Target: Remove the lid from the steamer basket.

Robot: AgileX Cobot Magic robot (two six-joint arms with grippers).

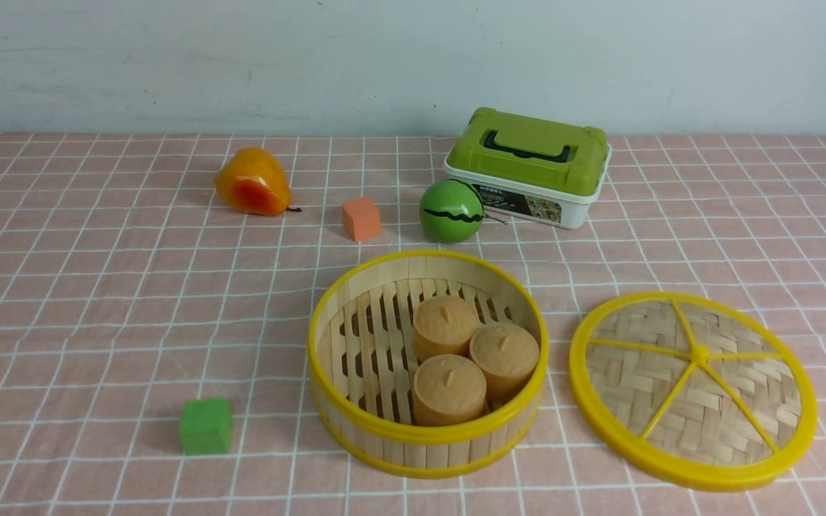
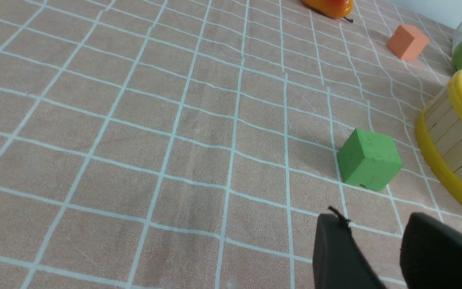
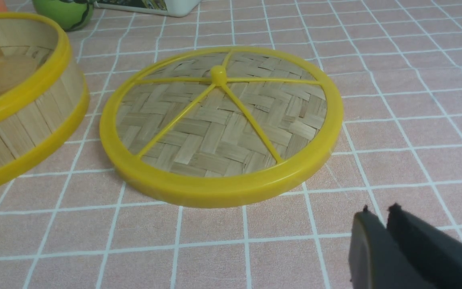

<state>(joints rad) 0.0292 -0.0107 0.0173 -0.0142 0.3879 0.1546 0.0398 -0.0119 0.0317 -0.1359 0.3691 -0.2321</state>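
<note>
The lid (image 1: 692,390) lies flat on the checked cloth, to the right of the steamer basket (image 1: 384,444) and apart from it. The basket stands uncovered with three tan round cakes (image 1: 474,355) on its slatted floor. Neither gripper shows in the front view. In the right wrist view my right gripper (image 3: 380,210) is shut and holds nothing, a short way off the near rim of the lid (image 3: 219,120), with the basket (image 3: 26,116) beyond. In the left wrist view my left gripper (image 2: 375,218) is open and holds nothing, near the basket's wall (image 2: 455,132).
A green cube (image 1: 205,426) sits left of the basket, just ahead of my left gripper (image 2: 369,158). Farther back are an orange cube (image 1: 361,218), an orange pear-shaped fruit (image 1: 252,183), a green ball (image 1: 450,210) and a white box with a green lid (image 1: 528,165).
</note>
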